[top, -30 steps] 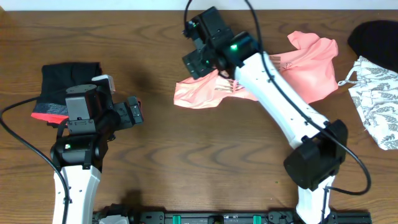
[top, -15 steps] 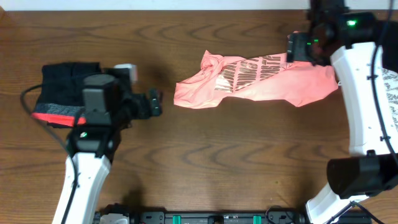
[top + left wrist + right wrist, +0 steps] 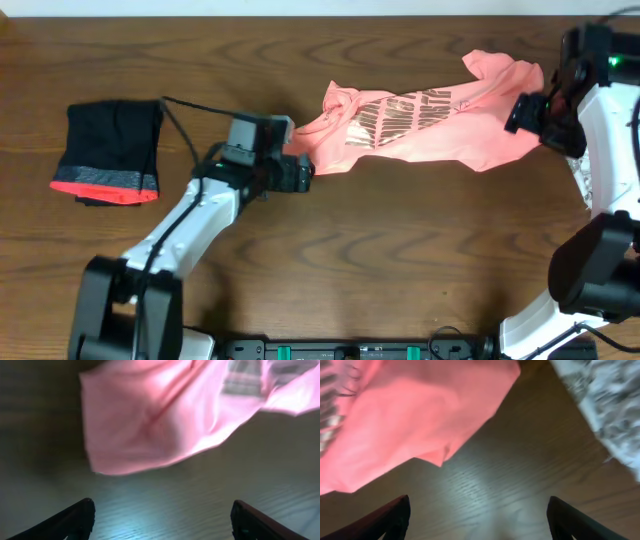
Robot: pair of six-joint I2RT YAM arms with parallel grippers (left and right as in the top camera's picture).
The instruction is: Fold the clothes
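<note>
A salmon-pink garment [image 3: 420,125] with grey print lies stretched out across the far middle of the table. My left gripper [image 3: 300,172] is at its left end, open. In the left wrist view the pink cloth [image 3: 165,410] lies just ahead of the gripper [image 3: 162,510], with only bare wood between the fingers. My right gripper [image 3: 525,112] hovers at the garment's right edge, also open. In the right wrist view the pink hem [image 3: 410,415] sits ahead and to the left of the gripper [image 3: 477,505], nothing held.
A folded black garment with a red-grey band [image 3: 110,150] lies at the far left. A white garment with grey print [image 3: 610,400] lies right of the pink one, largely behind my right arm in the overhead view.
The right arm moved right above the pink garment and now sits at its right edge. The left arm swung right, from the black garment to the pink one's left end.
</note>
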